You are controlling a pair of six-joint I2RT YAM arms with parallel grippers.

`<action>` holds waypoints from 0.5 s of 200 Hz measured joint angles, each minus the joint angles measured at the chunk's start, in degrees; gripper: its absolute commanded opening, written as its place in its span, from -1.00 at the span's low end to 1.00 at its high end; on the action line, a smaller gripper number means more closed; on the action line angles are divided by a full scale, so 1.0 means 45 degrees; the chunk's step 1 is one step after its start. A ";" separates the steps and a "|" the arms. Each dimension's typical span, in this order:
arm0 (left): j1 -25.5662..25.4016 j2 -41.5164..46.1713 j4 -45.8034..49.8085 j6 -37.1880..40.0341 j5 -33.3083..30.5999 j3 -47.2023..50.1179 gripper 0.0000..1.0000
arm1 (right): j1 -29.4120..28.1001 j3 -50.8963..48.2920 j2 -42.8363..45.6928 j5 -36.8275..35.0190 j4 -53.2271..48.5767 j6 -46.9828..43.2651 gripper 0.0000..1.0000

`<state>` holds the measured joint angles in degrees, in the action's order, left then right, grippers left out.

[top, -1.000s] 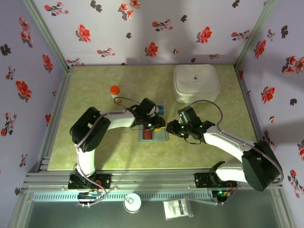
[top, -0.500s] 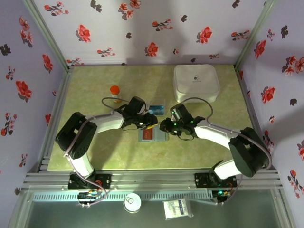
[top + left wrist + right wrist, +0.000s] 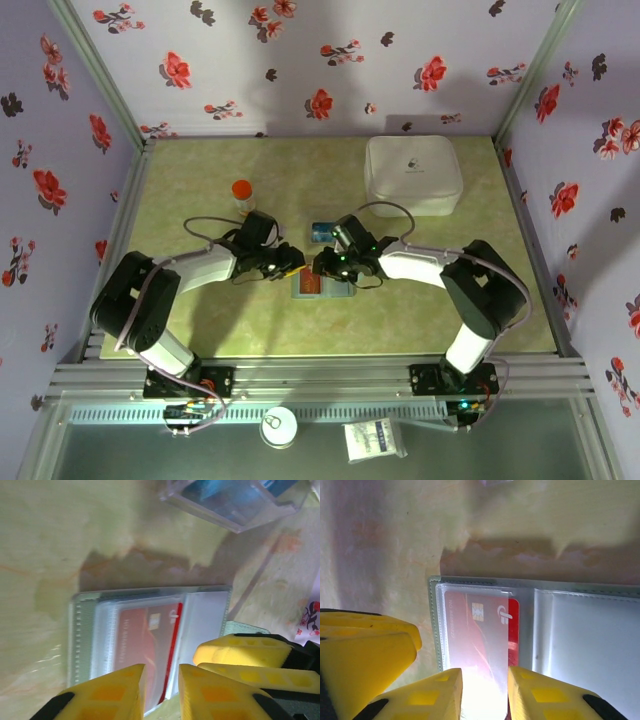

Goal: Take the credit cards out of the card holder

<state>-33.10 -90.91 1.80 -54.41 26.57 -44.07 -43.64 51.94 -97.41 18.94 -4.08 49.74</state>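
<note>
Left gripper [image 3: 161, 674] and right gripper [image 3: 485, 677], both narrowed with nothing visibly held, crowd the card holder [image 3: 585, 630], likely to pinch out its red card [image 3: 480, 630].

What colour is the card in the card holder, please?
The credit card is red, clearest from the right wrist.

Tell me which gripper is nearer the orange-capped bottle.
Left. The left gripper sits toward the near edge and slightly right of the orange-capped bottle; the right gripper is farther right, over the card holder.

White arms [image 3: 205, 268] w/ black joints [image 3: 135, 300], grey cables [image 3: 205, 222], yellow fingers [image 3: 235, 652]
</note>
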 measured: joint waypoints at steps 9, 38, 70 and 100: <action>0.0053 0.0000 0.0092 0.0087 0.0005 0.0044 -0.66 | -0.0029 0.0073 -0.0136 0.0068 0.0005 0.0000 -0.42; 0.0087 -0.0058 0.0092 0.0262 0.0005 0.0063 -0.78 | -0.0044 0.0141 -0.0350 0.0199 0.0039 0.0000 -0.44; 0.0087 -0.0311 0.0131 0.0466 -0.0029 0.0063 -0.85 | -0.0044 0.0199 -0.0583 0.0282 0.0131 0.0000 -0.44; 0.0087 -0.0627 0.0189 0.0563 -0.0107 0.0073 -0.90 | -0.0044 0.0204 -0.0704 0.0350 0.0204 0.0000 -0.45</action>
<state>-32.71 -93.73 2.66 -51.88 26.09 -43.75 -43.83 52.86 -100.57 20.51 -3.16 49.74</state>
